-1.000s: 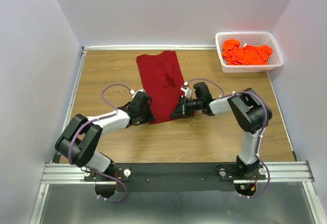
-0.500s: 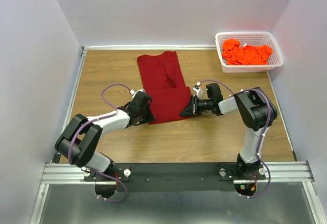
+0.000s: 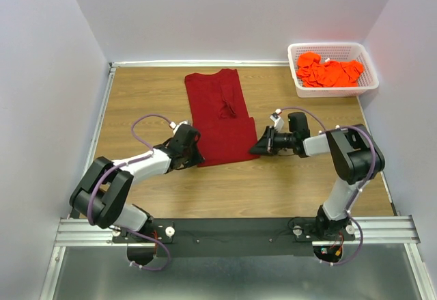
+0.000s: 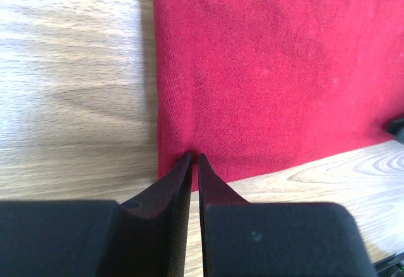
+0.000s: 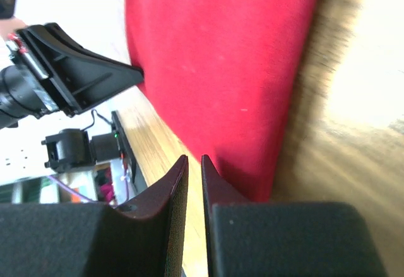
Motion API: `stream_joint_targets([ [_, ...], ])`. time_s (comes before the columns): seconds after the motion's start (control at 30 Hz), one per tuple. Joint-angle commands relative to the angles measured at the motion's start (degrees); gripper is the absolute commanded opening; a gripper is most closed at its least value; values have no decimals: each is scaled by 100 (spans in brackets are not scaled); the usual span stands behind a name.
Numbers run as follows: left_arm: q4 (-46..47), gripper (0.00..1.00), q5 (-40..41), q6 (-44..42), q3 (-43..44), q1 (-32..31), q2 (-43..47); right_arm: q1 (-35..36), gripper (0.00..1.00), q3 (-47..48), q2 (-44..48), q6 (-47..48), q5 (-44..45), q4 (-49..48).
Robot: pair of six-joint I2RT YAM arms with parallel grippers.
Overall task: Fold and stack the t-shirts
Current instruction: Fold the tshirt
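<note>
The maroon t-shirt lies flat on the wooden table, folded lengthwise, its hem toward me. My left gripper is low at the hem's left corner. In the left wrist view its jaws are closed on the shirt's hem. My right gripper is at the hem's right corner. In the right wrist view its jaws are almost closed at the edge of the cloth. The orange t-shirts lie crumpled in the basket.
The white mesh basket stands at the far right corner against the wall. White walls close off the table on three sides. The left gripper shows across the shirt in the right wrist view.
My right gripper has moved right, sliding along the hem to the shirt's near right corner. My left gripper has held its place.
</note>
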State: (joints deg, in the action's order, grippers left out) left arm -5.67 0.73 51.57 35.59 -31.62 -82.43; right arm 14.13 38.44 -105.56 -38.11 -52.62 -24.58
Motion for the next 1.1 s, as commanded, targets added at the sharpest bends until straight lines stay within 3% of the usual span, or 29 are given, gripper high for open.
stream_joint_targets([
  [0.0,-567,17,357,-16,-211,50,69,-42,21,-55,431,312,507,506],
  [0.33,-619,17,340,134,-334,50,219,-42,21,-398,18,409,832,550],
  [0.6,-1058,17,322,248,-203,41,623,-33,21,-346,834,663,1332,1454],
  [0.7,-1330,23,419,213,51,41,921,28,22,5,1291,778,1622,1964],
  [0.73,-1401,29,523,187,140,41,966,46,22,154,1397,848,1702,2070],
  [0.83,-1533,41,778,64,579,50,1071,169,31,769,1494,936,2027,2413],
  [0.97,-1376,57,911,-200,1133,68,643,292,48,1647,1013,981,2282,2440],
  [1.07,-1296,61,876,-384,1537,94,151,362,52,2395,573,1007,2396,2440],
])
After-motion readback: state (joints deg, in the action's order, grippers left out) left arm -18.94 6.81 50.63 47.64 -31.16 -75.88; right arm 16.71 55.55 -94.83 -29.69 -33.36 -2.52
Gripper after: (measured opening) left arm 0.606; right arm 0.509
